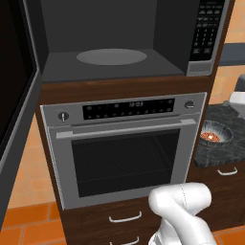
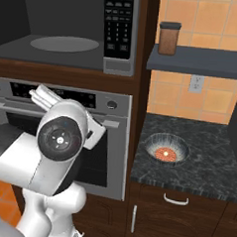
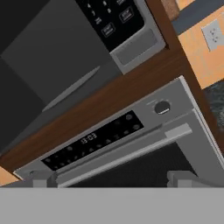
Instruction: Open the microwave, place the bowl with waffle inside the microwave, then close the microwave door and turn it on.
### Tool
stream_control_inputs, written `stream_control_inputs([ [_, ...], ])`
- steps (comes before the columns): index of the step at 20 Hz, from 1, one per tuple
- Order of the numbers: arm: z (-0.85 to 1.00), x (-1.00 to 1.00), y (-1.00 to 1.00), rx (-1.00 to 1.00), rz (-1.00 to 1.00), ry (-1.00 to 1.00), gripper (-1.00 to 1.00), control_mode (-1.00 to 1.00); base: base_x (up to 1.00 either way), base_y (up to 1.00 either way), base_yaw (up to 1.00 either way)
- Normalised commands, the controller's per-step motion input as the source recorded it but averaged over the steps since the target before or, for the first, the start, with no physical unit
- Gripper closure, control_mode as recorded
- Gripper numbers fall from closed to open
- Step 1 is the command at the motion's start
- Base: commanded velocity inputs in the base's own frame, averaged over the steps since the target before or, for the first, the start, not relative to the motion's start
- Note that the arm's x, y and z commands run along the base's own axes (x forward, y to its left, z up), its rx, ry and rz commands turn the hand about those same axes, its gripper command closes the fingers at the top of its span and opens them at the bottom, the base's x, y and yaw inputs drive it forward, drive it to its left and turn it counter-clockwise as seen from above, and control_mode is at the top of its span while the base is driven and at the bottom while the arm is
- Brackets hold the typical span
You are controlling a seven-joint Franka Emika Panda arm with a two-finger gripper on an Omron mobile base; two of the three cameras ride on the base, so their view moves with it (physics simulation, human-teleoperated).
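Clearly oven (image 1: 125,153) display reads 13:03; microwave (image 1: 115,43) keypad text unreadable; jaws wide, holding nothing, facing oven

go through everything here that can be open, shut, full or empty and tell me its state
microwave door: swung open to the left
microwave: cavity empty
bowl: on the counter, waffle inside
oven: door shut
gripper: open, holding nothing
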Motion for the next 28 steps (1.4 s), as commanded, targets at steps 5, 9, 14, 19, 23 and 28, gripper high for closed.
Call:
stream_control_inputs([
  [5, -0.25, 0.00, -1.00, 0.00, -0.12, 0.26, -1.00, -1.00, 0.00, 0.00, 0.00],
  [9, -0.50, 0.06, -0.97, 0.00, -0.23, 0.35, -1.00, -1.00, 0.00, 0.00, 0.00],
  [14, -0.69, 0.25, -1.00, 0.02, -0.22, 0.41, -1.00, -1.00, 0.00, 0.00, 0.00],
  [19, -0.97, 0.83, -0.74, 0.17, -0.01, 0.20, -1.00, -1.00, 0.00, 0.00, 0.00],
  [23, -0.51, 0.98, -0.71, 0.14, 0.00, 0.04, -1.00, -1.00, 0.00, 0.00, 0.00],
  [28, -0.66, 0.91, -0.65, 0.14, 0.00, 0.01, -1.00, -1.00, 0.00, 0.00, 0.00],
])
